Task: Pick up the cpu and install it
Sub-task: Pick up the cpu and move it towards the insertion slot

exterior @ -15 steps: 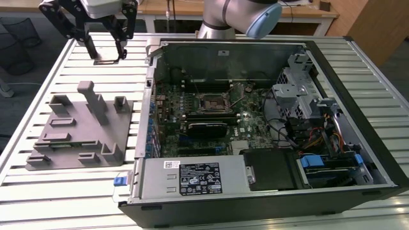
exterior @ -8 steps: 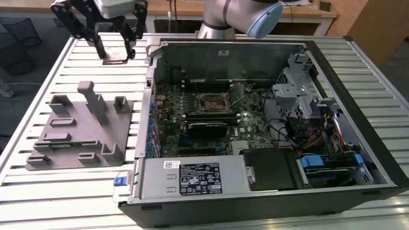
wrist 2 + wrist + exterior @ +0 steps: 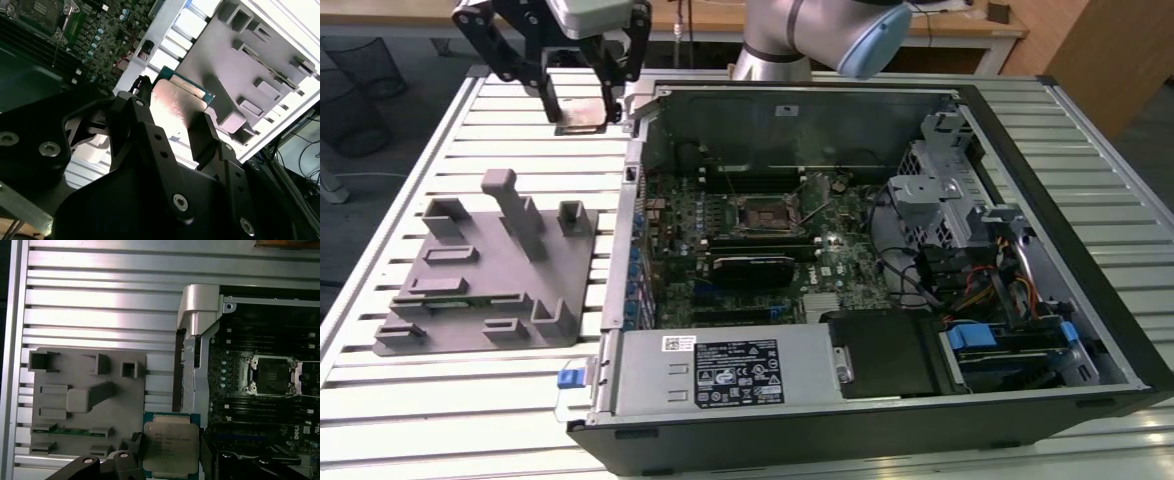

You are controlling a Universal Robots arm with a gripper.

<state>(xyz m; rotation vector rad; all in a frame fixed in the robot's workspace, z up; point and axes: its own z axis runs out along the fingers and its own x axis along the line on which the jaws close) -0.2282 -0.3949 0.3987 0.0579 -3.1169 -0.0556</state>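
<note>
Two bulky things share the slatted tabletop (image 3: 454, 420): a grey tray (image 3: 480, 290) with upright posts toward the exterior view's left edge, and an open computer case (image 3: 1067, 190) beside it, whose side wall stands between my gripper (image 3: 583, 108) and the bare socket (image 3: 761, 212). My fingers (image 3: 141, 111) cover two edges of the cpu (image 3: 177, 102) in the second wrist view. Above the tabletop's far edge, just outside the case corner, the jaws are pinched on that cpu.

Square silver-topped cpu (image 3: 169, 447) held flat, clamped in the end effector (image 3: 169, 441)
</note>
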